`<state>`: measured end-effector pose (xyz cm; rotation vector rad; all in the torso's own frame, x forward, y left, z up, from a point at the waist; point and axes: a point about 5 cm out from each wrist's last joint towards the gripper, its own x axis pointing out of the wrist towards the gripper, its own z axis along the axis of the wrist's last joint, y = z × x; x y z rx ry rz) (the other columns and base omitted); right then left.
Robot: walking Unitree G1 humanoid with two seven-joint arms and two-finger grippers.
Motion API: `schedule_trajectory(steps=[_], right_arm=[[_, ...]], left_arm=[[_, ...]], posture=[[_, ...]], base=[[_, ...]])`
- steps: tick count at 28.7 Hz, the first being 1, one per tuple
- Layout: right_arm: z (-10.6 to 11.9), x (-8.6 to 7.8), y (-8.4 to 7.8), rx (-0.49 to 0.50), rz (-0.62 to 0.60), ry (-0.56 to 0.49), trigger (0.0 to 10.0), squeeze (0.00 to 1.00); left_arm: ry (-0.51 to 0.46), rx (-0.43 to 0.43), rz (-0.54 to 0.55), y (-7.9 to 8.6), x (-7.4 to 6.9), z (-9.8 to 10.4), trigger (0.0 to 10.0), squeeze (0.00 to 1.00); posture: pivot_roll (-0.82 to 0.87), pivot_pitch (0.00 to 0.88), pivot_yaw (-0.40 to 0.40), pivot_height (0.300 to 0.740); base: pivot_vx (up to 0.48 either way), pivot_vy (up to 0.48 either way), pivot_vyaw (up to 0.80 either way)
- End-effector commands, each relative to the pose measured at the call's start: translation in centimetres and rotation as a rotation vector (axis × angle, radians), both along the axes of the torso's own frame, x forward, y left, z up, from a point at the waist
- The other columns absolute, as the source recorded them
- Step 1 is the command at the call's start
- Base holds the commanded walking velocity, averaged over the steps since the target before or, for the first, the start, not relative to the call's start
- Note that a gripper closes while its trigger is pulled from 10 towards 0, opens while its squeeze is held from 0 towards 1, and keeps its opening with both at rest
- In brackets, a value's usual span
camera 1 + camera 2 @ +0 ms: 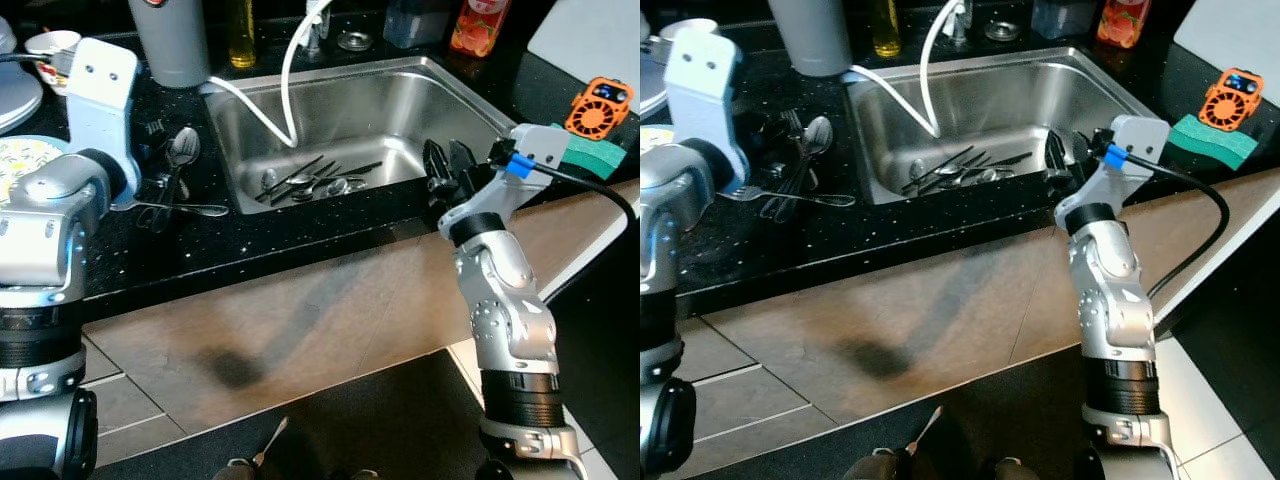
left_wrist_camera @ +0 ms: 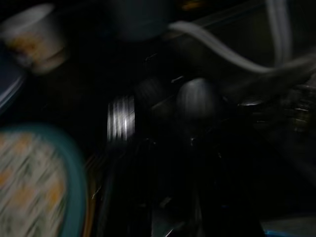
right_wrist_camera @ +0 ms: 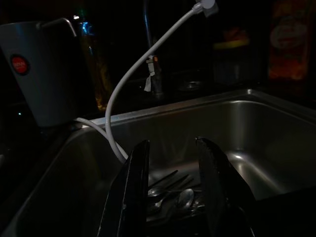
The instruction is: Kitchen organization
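Note:
Several dark spoons and forks [image 1: 315, 182] lie in a heap on the bottom of the steel sink [image 1: 460, 95]. More cutlery rests on the black counter to the sink's left: spoons and forks. My left arm [image 1: 100, 95] reaches over this counter cutlery. Its wrist view is dark and blurred, showing a spoon bowl [image 2: 197, 98] and fork tines [image 2: 121, 118] close ahead. My right gripper [image 1: 447, 165] hovers at the sink's front right rim, open, with nothing between its fingers [image 3: 133, 187]. It points about level over the sink cutlery [image 3: 173, 195], toward the back.
A white hose [image 1: 290, 90] hangs into the sink. At the back stand a grey canister [image 1: 175, 40], an oil bottle [image 1: 240, 35] and a red bottle [image 1: 480, 25]. A patterned plate [image 1: 25, 155] and cup [image 1: 52, 45] sit far left. At the right are a green sponge [image 1: 590, 150] and an orange fan [image 1: 600, 105].

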<state>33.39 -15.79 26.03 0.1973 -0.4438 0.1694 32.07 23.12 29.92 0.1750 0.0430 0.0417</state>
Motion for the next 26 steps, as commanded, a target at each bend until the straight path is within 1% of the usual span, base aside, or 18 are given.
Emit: schedule_trajectory(steps=[1, 2, 3, 5, 6, 7, 9, 10, 12, 13, 14, 17, 18, 20, 21, 23, 24, 26], right_arm=[[-0.3, 0.2, 0.2, 0.002, 0.018, 0.009, 10.0, 0.0], [-0.3, 0.2, 0.2, 0.002, 0.018, 0.009, 10.0, 0.0], [-0.4, 0.3, 0.3, 0.001, 0.022, 0.012, 10.0, 0.0], [-0.5, 0.4, 0.4, 0.0, 0.031, 0.015, 10.0, 0.0], [-0.5, 0.4, 0.4, 0.0, 0.031, 0.015, 10.0, 0.0], [-0.5, 0.4, 0.5, 0.0, 0.036, 0.015, 10.0, 0.0], [-0.5, 0.5, 0.6, 0.0, 0.039, 0.015, 10.0, 0.0], [-0.5, 0.5, 0.7, 0.001, 0.041, 0.014, 10.0, 0.0], [-0.5, 0.5, 0.8, 0.003, 0.045, 0.014, 10.0, 0.0], [-0.6, 0.5, 0.8, 0.003, 0.046, 0.015, 10.0, 0.0], [-0.6, 0.5, 0.8, 0.003, 0.046, 0.015, 10.0, 0.0], [-0.7, 0.5, 0.8, 0.003, 0.046, 0.017, 10.0, 0.0], [-0.7, 0.5, 0.8, 0.003, 0.045, 0.018, 10.0, 0.0], [-0.7, 0.5, 0.8, 0.003, 0.044, 0.018, 10.0, 0.0], [-0.7, 0.5, 0.8, 0.004, 0.044, 0.018, 10.0, 0.0], [-0.7, 0.6, 0.8, 0.004, 0.044, 0.018, 10.0, 0.0], [-0.7, 0.6, 0.8, 0.005, 0.046, 0.016, 10.0, 0.0], [-0.7, 0.6, 0.8, 0.005, 0.046, 0.016, 10.0, 0.0]], left_arm=[[0.043, -0.079, 0.097, 0.4, -1.1, -1.9, 10.0, 0.0], [0.043, -0.079, 0.097, 0.4, -1.1, -1.9, 10.0, 0.0], [0.041, -0.145, 0.122, 0.3, -1.4, -2.4, 10.0, 0.0], [0.037, -0.272, 0.176, -0.4, -2.2, -3.2, 10.0, 0.0], [0.037, -0.272, 0.176, -0.4, -2.2, -3.2, 10.0, 0.0], [0.038, -0.313, 0.205, -0.7, -2.5, -3.5, 10.0, 0.0], [0.041, -0.334, 0.227, -0.9, -2.7, -3.6, 10.0, 0.0], [0.042, -0.364, 0.247, -1.1, -2.9, -3.7, 10.0, 0.0], [0.035, -0.383, 0.32, -0.9, -3.3, -3.8, 10.0, 0.0], [0.031, -0.37, 0.346, -0.7, -3.4, -3.8, 10.0, 0.26], [0.018, -0.344, 0.366, -0.5, -3.5, -3.7, 10.0, 1.0], [0.009, -0.332, 0.377, -0.4, -3.6, -3.6, 10.0, 1.0], [-0.005, -0.348, 0.401, -0.1, -3.6, -3.4, 10.0, 1.0], [0.0, -0.371, 0.404, 0.0, -3.4, -3.3, 10.0, 1.0], [0.001, -0.402, 0.414, 0.1, -3.3, -3.3, 10.0, 0.0], [0.004, -0.425, 0.419, 0.2, -3.1, -3.3, 10.0, 0.0], [0.032, -0.538, 0.399, 0.2, -2.4, -3.7, 10.0, 0.0], [0.032, -0.538, 0.399, 0.2, -2.4, -3.7, 10.0, 0.0]], posture=[[0.18, 0.16, -0.035, 0.74], [0.18, 0.16, -0.035, 0.74], [0.21, 0.173, -0.059, 0.74], [0.21, 0.174, -0.06, 0.74], [0.21, 0.174, -0.06, 0.74], [0.21, 0.174, -0.06, 0.74], [0.21, 0.175, -0.061, 0.74], [0.21, 0.175, -0.061, 0.74], [0.21, 0.175, -0.058, 0.74], [0.21, 0.175, -0.058, 0.74], [0.21, 0.176, -0.057, 0.74], [0.21, 0.175, -0.057, 0.74], [0.21, 0.175, -0.056, 0.74], [0.2, 0.174, -0.055, 0.74], [0.21, 0.174, -0.056, 0.74], [0.2, 0.173, -0.057, 0.74], [0.2, 0.172, -0.057, 0.74], [0.2, 0.172, -0.057, 0.74]], base=[[0.0, 0.0, 0.0], [0.0, 0.0, 0.0], [0.0, 0.0, 0.0], [0.0, 0.0, 0.0], [0.0, 0.0, 0.0], [0.0, 0.0, 0.0], [0.0, 0.0, 0.0], [0.0, 0.0, 0.0], [0.0, 0.0, 0.0], [0.0, 0.0, 0.0], [0.0, 0.0, 0.0], [0.0, 0.0, 0.0], [0.0, 0.0, 0.0], [0.0, 0.0, 0.0], [0.0, 0.0, 0.0], [0.0, 0.0, 0.0], [0.0, 0.0, 0.0], [0.0, 0.0, 0.0]])
